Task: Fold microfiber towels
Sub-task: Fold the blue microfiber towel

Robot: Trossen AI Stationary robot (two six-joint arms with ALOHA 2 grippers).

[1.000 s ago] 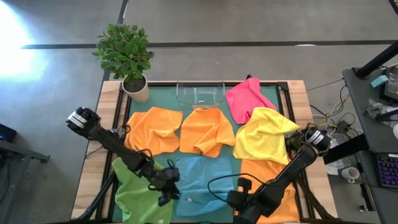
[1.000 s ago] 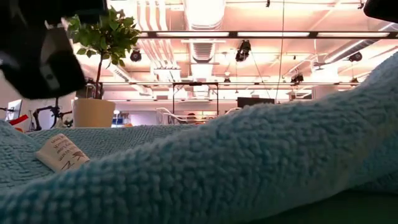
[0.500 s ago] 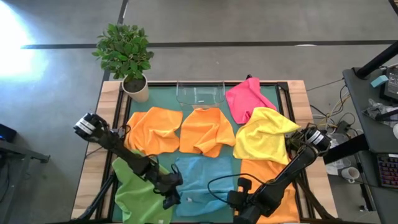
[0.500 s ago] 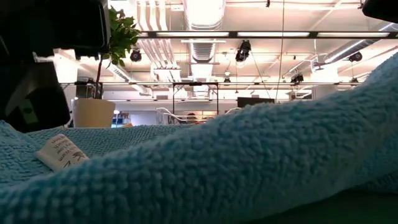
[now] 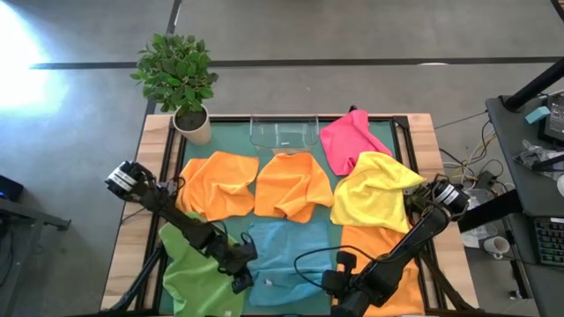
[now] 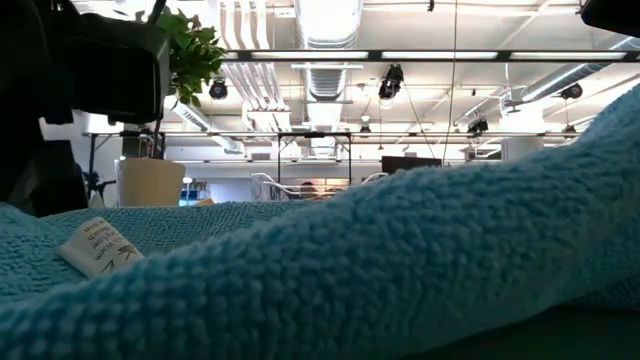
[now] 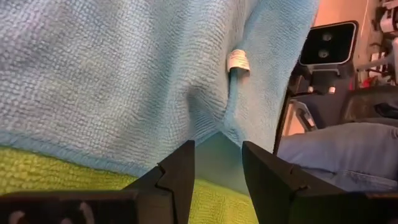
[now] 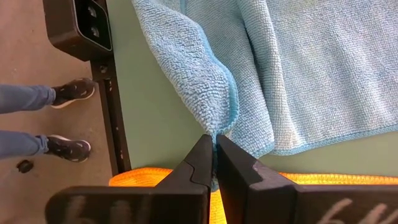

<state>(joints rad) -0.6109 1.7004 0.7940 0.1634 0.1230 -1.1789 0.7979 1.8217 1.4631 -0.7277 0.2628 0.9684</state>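
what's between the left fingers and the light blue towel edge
Nothing visible. The left gripper has its fingers open right over the edge of the light blue fuzzy microfiber towel, where it meets the green fuzzy towel.

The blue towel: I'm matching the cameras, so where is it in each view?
High: blue towel, front centre.
Low: fills the foreground.
Left wrist: beyond the fingers.
Right wrist: beyond the fingers.
Shared landmark: its white label, also in low.
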